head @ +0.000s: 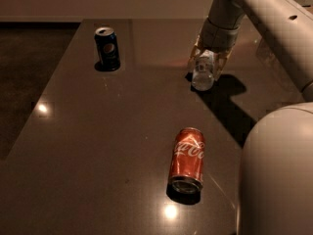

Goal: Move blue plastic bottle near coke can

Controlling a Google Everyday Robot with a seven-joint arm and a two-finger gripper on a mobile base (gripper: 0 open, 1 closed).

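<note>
Tool [208, 63] closing on blue plastic bottle [202, 77], dark glossy table [98, 131], coke can [187, 160] lying nearer, dim room

Back-right jaws are closing on the blue plastic bottle [202, 75] — open table [117, 131] runs to the coke can [187, 158].

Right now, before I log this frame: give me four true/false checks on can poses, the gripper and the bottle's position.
1. The coke can lies on its side on the table. True.
2. The Pepsi can is tipped over. False: it stands upright at the far left of the table.
3. The gripper is at the far right of the table, closing on the blue plastic bottle. True.
4. The blue plastic bottle touches the coke can. False: bare table separates them, and the bottle is farther back.
</note>
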